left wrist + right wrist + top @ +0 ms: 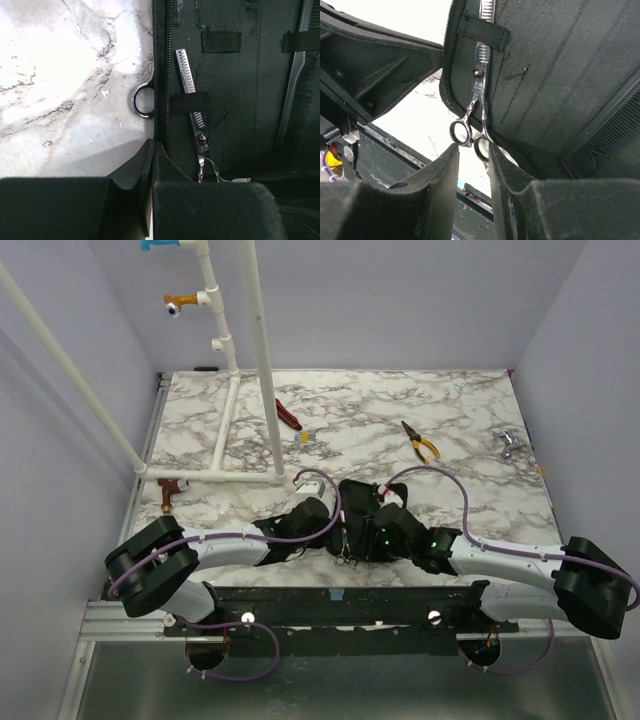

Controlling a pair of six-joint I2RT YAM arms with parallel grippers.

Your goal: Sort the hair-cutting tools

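Note:
A black tool case (240,100) lies open near the table's front edge (360,502). One pair of silver scissors (186,70) is tucked under an elastic loop in it. From under the case's left edge a second silver finger ring (134,102) pokes out onto the marble. The black comb (292,85) lies along the case's right side. My left gripper (152,145) is shut, its tips meeting at the case's zipper edge. My right gripper (473,147) is open just below the looped scissors (480,85). One of their finger rings rests against its right finger.
Yellow-handled pliers (425,445) and a red-and-black-handled tool (288,415) lie farther back on the marble table. A white pipe frame (265,360) stands at the back left. A small metal piece (508,445) sits at the right.

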